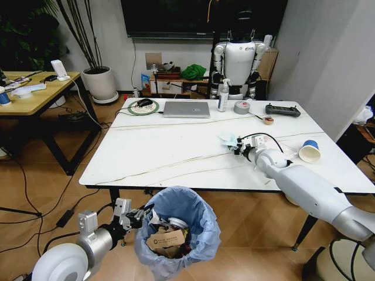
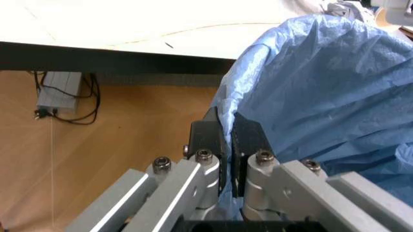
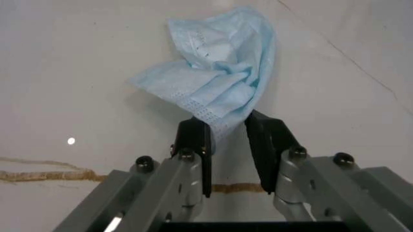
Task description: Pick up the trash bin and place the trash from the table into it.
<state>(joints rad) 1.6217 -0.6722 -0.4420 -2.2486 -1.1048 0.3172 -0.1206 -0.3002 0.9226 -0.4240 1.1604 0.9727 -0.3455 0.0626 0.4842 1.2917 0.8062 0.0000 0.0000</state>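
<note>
the left gripper [image 2: 226, 140] is pinched narrow on the blue bag rim of the trash bin [image 1: 179, 231], held below the table [image 1: 176, 152] edge; the right gripper [image 3: 226, 140] is closing on a crumpled blue face mask [image 3: 216, 79] on the tabletop

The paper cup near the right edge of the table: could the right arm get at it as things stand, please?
Probably not yet: the right gripper is closing its jaws on a crumpled blue mask, though the paper cup lies on its side, unobstructed beside that arm.
</note>
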